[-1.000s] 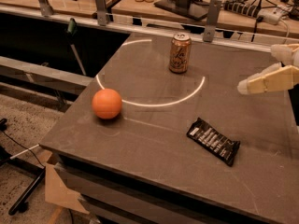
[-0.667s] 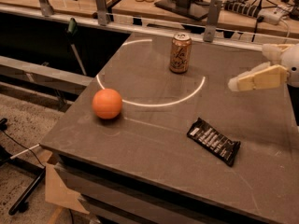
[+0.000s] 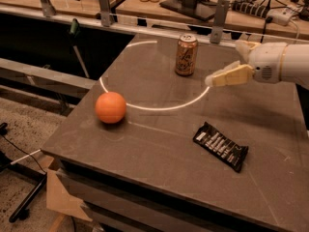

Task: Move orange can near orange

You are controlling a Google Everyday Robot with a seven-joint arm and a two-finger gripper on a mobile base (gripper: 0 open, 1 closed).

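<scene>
The orange can [image 3: 186, 55] stands upright at the back middle of the grey table [image 3: 159, 144]. It is copper-orange with pale script and a silver top. The orange [image 3: 110, 108] lies near the table's left edge, well apart from the can. My gripper [image 3: 223, 62] reaches in from the right, just right of the can and a little above the table. Its cream fingers [image 3: 229, 76] are spread apart with nothing between them. It does not touch the can.
A flat black wrapped bar [image 3: 220, 146] lies on the front right of the table. A white curved line [image 3: 159, 108] is marked on the tabletop. Metal posts and a rail [image 3: 104, 6] run along the table's back edge. The floor drops off at the left.
My gripper has moved left across the table toward the can. The can, the orange and the black bar have not moved.
</scene>
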